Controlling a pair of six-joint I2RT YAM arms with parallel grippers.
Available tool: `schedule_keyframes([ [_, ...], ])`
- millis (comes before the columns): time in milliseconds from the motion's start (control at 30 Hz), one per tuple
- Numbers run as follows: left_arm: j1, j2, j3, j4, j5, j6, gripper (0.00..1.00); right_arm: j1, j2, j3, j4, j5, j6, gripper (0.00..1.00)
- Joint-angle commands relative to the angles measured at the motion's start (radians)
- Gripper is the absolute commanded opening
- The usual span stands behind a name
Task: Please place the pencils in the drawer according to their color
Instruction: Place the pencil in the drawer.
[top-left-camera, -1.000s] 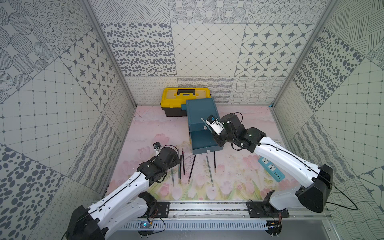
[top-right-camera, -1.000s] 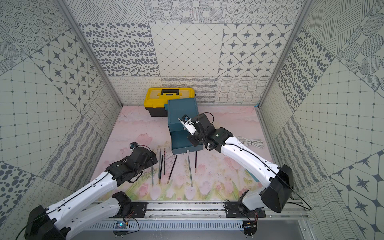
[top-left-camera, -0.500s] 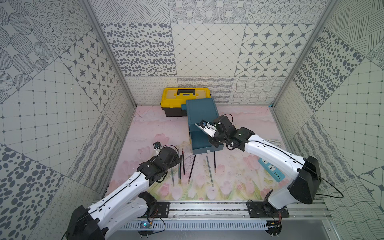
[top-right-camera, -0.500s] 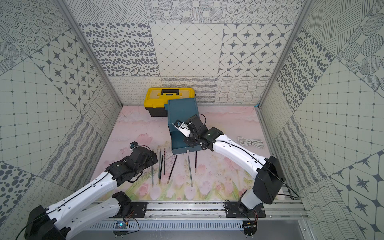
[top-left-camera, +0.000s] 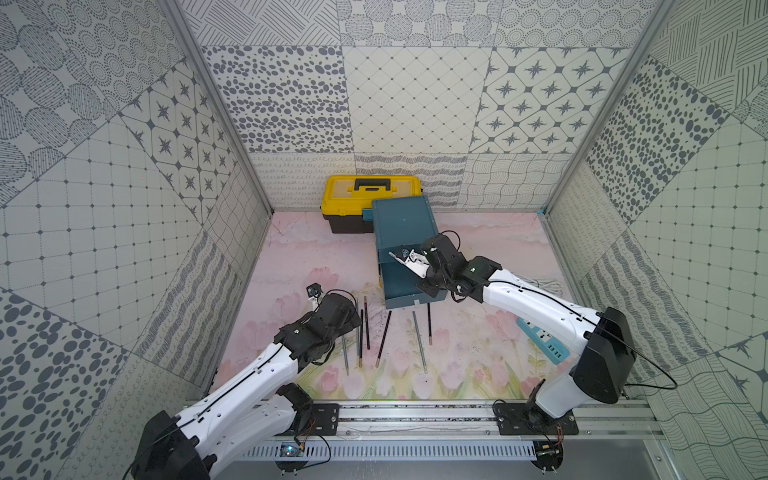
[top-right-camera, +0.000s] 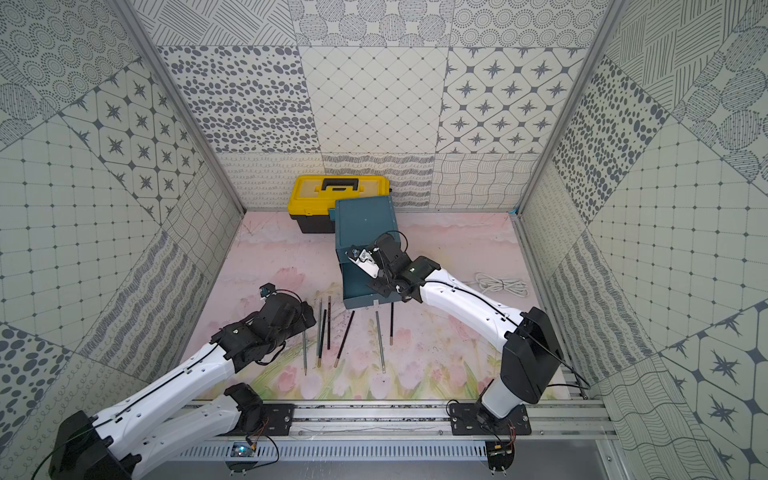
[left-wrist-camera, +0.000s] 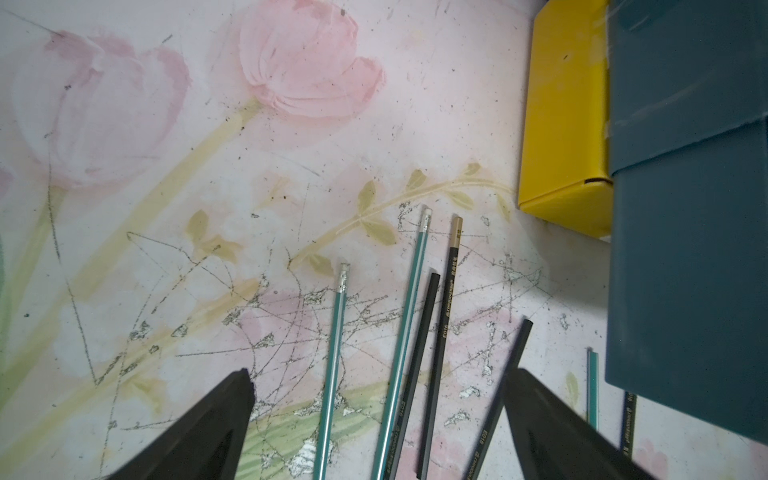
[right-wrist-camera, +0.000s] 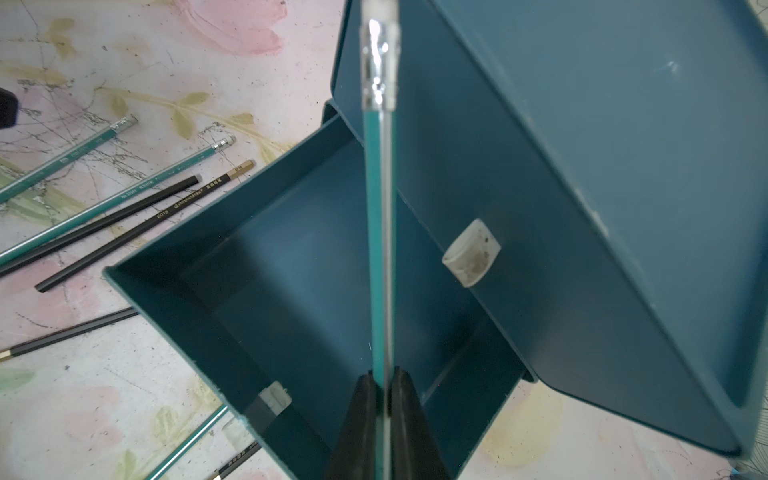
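The drawer cabinet (top-left-camera: 403, 224) is a teal box, and its middle drawer (right-wrist-camera: 291, 270) is pulled out and looks bare inside. My right gripper (right-wrist-camera: 383, 374) is shut on a teal-and-silver pencil (right-wrist-camera: 380, 208) with a white eraser end, held above that open drawer. The upper drawer's white tab (right-wrist-camera: 471, 252) sits just beside the pencil. My left gripper (left-wrist-camera: 380, 376) is open and hangs over the left end of the row of pencils on the mat. Below it lie two teal-silver pencils (left-wrist-camera: 338, 332) (left-wrist-camera: 409, 299) and black ones (left-wrist-camera: 424, 332). In both top views several pencils (top-left-camera: 383, 338) (top-right-camera: 379, 340) lie in front of the cabinet.
A yellow toolbox (top-left-camera: 371, 199) with a black handle stands behind the cabinet against the back wall. A blue power strip (top-left-camera: 542, 338) lies under the right arm, and a coiled white cable (top-right-camera: 500, 284) lies at the right. Patterned walls close in three sides.
The right gripper has carried its pencil a little to the left, further over the open drawer. The left arm and the pencils on the mat have not moved.
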Motion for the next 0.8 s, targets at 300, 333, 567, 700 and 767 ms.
schedule_keyframes([
  [300, 0.010, -0.013, 0.007, 0.012, 0.003, 0.007, 0.99, 0.004, 0.053, 0.020, -0.033, 0.025, 0.029, 0.10],
  [333, 0.010, -0.013, 0.008, 0.013, 0.003, 0.007, 0.99, 0.005, 0.050, 0.018, -0.034, 0.025, 0.030, 0.11],
  [567, 0.010, -0.016, 0.005, 0.012, 0.006, 0.005, 0.99, 0.004, 0.044, 0.020, -0.046, 0.039, 0.042, 0.35],
  [700, 0.011, -0.025, 0.005, 0.009, 0.006, 0.005, 0.99, 0.007, 0.036, 0.042, -0.062, 0.045, 0.064, 0.37],
  [767, 0.010, -0.031, 0.002, 0.007, 0.006, 0.003, 0.99, 0.012, 0.029, 0.061, -0.078, 0.066, 0.099, 0.36],
])
